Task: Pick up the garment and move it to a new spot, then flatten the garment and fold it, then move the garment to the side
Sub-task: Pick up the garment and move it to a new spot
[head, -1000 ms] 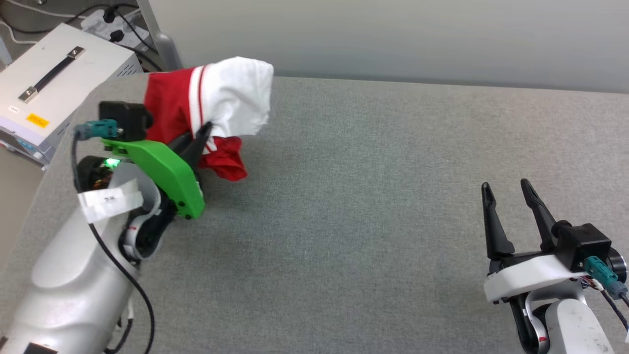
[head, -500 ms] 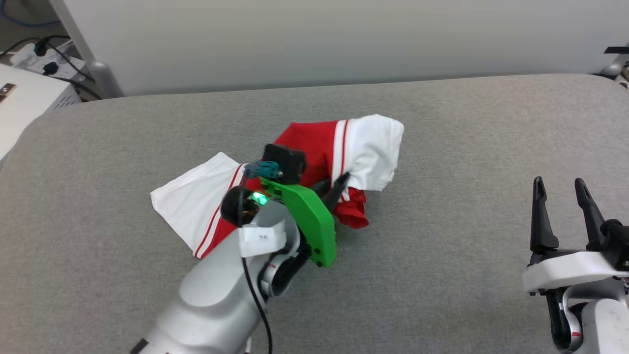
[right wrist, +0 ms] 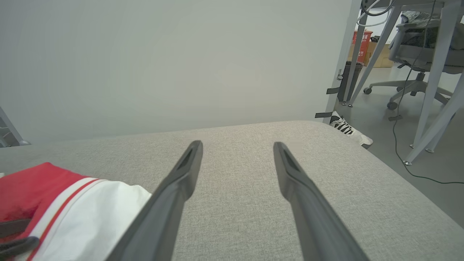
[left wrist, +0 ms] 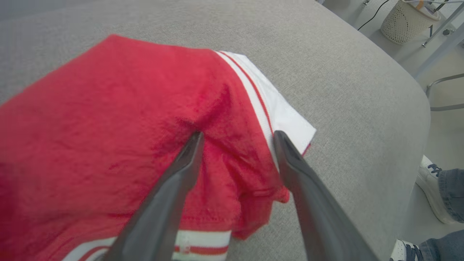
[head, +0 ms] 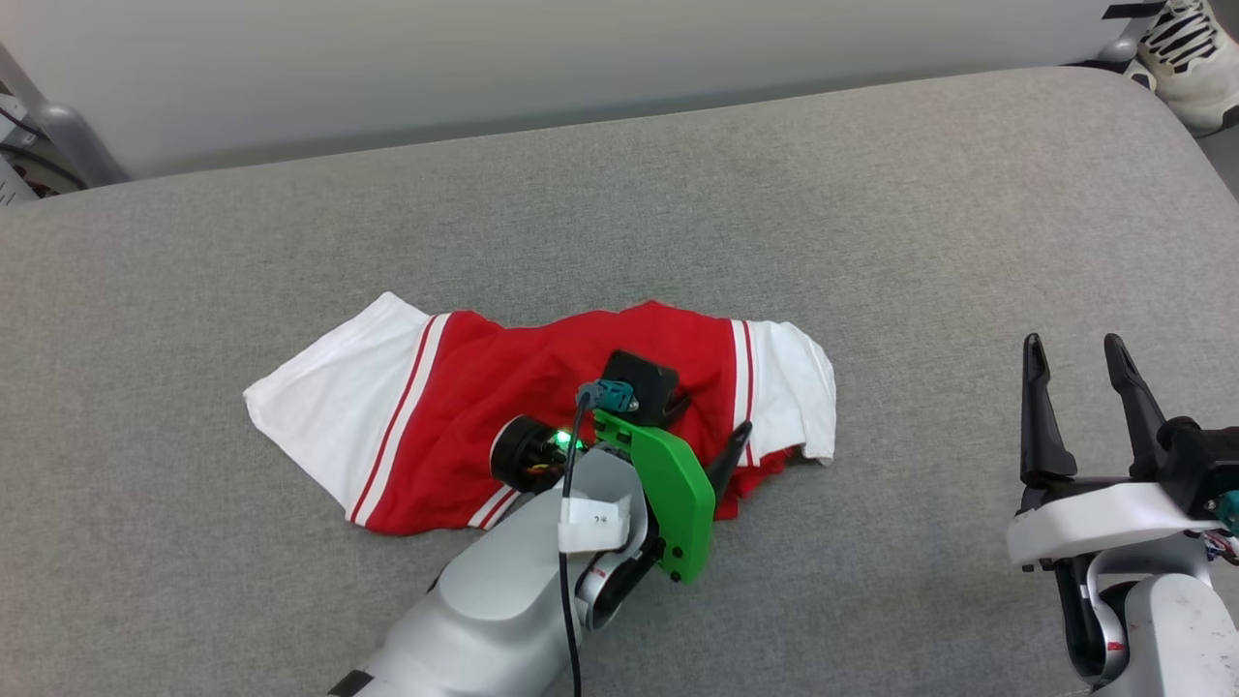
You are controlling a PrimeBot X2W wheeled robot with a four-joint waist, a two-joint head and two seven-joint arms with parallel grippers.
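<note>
A grey padded table (head: 871,194) is seen across the head view. The red jersey (head: 465,407) is laid out near its middle, with a white sleeve to either side, though it is not yet flat. The hem (left wrist: 253,203) at the lower right is bunched and turned under. The left gripper (left wrist: 237,135) is held low over that bunched part with its fingers spread; a ridge of red cloth rises between them, and nothing is pinched. The right gripper (head: 1073,344) is spread too and held over bare table, well apart from the jersey.

Two risks are judged likely. Cloth caught on a left fingertip could be dragged upward and crumpled. If the hem is pressed without being untucked, a crease could be set and the fold skewed.
</note>
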